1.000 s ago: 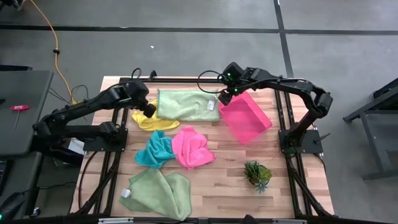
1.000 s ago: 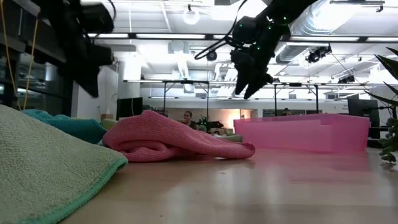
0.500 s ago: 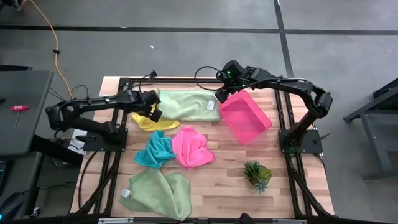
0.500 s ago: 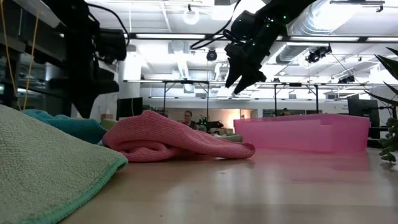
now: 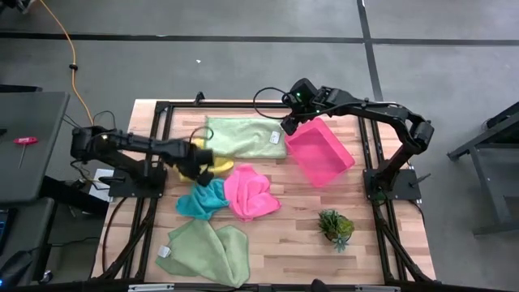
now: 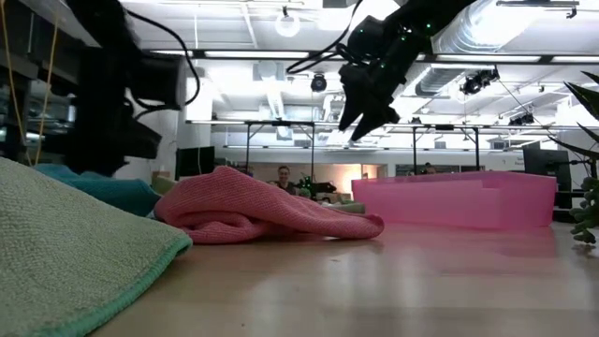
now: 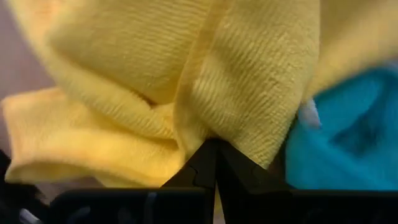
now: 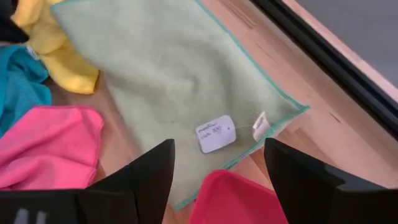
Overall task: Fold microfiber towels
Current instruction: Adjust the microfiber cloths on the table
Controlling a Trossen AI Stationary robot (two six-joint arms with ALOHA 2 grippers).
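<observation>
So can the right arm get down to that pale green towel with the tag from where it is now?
Probably yes. The right gripper hangs open just above the tagged corner of the pale green towel, which lies flat with nothing on that corner. The pink tray sits close beside it, so a straight drop looks safest.

Two pale green towels (image 5: 242, 136) (image 5: 204, 251), one yellow (image 5: 217, 166), one teal (image 5: 203, 199) and one hot pink (image 5: 250, 191) are seen. The tray (image 5: 320, 152) is coloured pink, the plant (image 5: 335, 226) green, the bench (image 5: 300, 235) light wood-grain.
</observation>
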